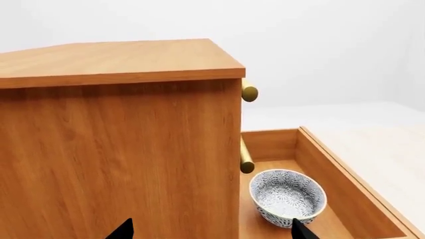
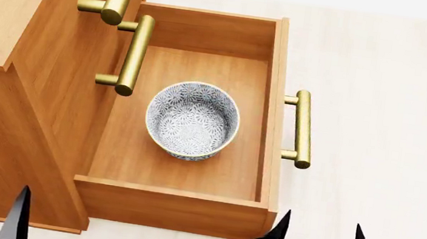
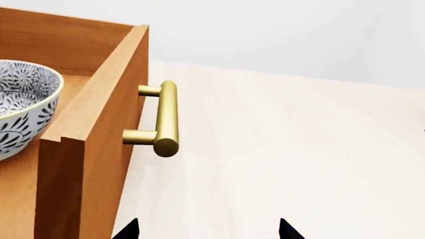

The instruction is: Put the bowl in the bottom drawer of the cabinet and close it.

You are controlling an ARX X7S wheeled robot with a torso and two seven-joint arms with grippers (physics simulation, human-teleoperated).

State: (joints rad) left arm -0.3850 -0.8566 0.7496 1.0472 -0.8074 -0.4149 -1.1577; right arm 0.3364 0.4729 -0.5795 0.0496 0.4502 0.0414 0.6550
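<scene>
While the bowl [image 2: 192, 120] sits upright mid-drawer [image 2: 186, 211], pulled out of the cabinet [image 2: 3, 106], I've got my right gripper [image 2: 319, 231] at 5 o'clock from it, spread open and empty, near the handle [image 2: 302, 129]. Left gripper [image 1: 209, 230] also open, holding nothing, at 8 o'clock.
</scene>
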